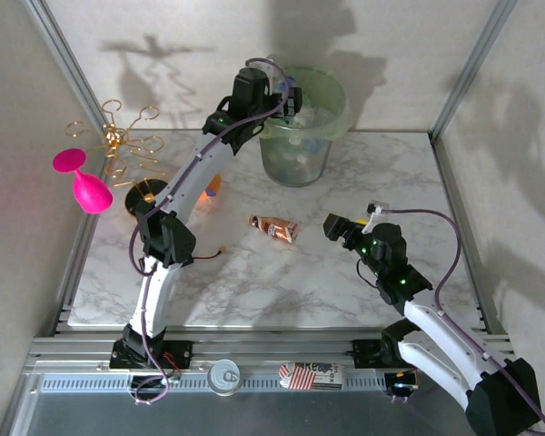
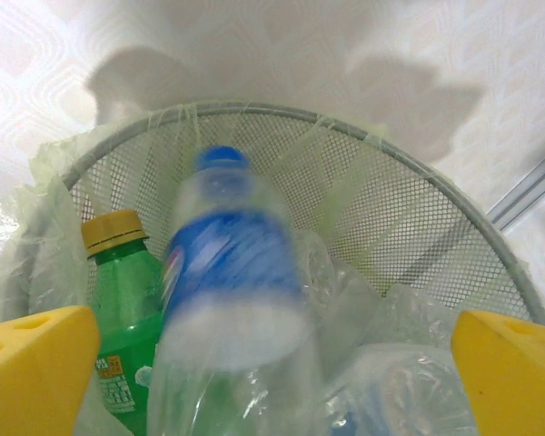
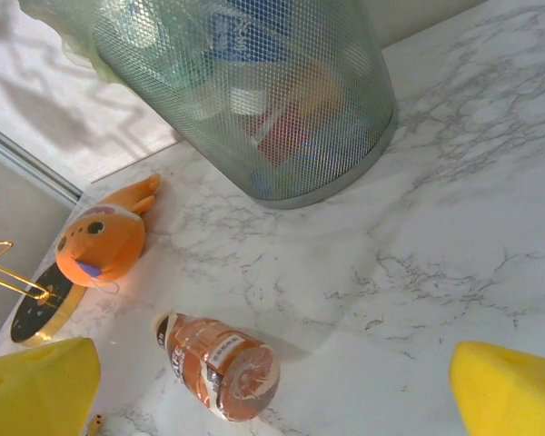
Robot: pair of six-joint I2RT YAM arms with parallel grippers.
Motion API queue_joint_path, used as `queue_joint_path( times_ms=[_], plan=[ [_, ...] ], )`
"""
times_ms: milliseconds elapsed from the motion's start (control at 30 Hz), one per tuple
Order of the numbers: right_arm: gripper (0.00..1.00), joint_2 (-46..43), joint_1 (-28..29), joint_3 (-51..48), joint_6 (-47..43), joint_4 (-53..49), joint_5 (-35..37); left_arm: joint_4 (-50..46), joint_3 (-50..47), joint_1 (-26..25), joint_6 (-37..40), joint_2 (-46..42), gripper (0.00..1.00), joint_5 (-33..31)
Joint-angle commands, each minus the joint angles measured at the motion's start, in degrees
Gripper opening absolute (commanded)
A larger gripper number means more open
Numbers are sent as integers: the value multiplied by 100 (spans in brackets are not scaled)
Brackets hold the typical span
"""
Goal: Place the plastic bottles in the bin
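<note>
While the left end effector (image 2: 272, 372) gapes, a blue-labelled bottle (image 2: 232, 272) and green bottle (image 2: 123, 313) occupy the bin (image 2: 418, 227).

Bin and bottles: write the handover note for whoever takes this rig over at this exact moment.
Left gripper: open, above the bin. A blurred blue-label bottle sits between its spread fingers, touching neither, apparently dropping in.
Right gripper: open, empty, over the table near the amber bottle.
Done: the bin holds a green bottle among clear crushed plastic.
Left: the amber bottle lies on its side on the table, in front of the bin. The right arm looks nearer to it.
</note>
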Motion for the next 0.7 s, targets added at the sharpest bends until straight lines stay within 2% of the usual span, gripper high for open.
queue_joint_path(
  times_ms=[0, 133, 300, 500, 667],
  plan=[
    [99, -68, -24, -37, 93, -26, -32, 166, 13, 19, -26, -233, 100, 133],
    [99, 72, -24, -37, 117, 125, -156, 217, -268, 10, -151, -581, 100, 238],
    [99, 588, -24, 72, -64, 304, -412, 720, -1450, 1, -376, -1436, 100, 505],
    [99, 1376, 11, 475, -610, 464, -869, 1866, -3631, -10, -649, -2888, 100, 541],
    [99, 2214, 206, 1126, -1307, 268, -1076, 2797, -5461, -7, -899, -4089, 100, 300]
  ],
)
